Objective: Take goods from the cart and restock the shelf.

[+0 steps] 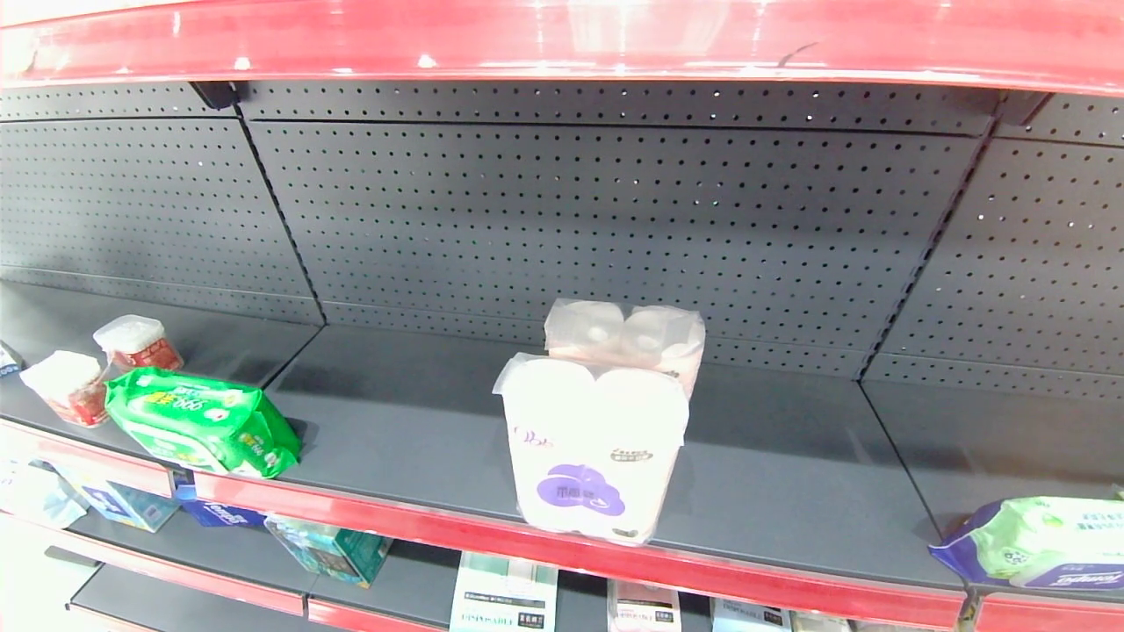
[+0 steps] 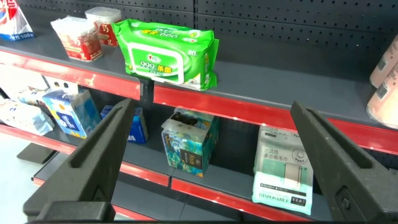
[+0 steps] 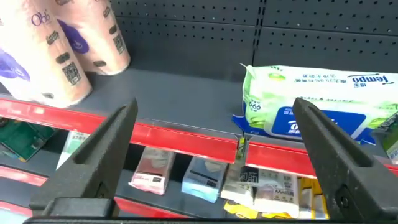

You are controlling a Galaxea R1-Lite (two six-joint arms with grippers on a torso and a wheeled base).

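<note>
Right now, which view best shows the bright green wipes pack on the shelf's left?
Left wrist view: the green wipes pack faces the camera whole, front label plain. Head view shows the pack from above, angled, at the shelf lip. Right wrist view faces a different, blue-edged pack.

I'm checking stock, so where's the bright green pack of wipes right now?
In the head view, the green wipes pack lies at the front edge of the shelf, on the left side, just right of a small tub.
</note>
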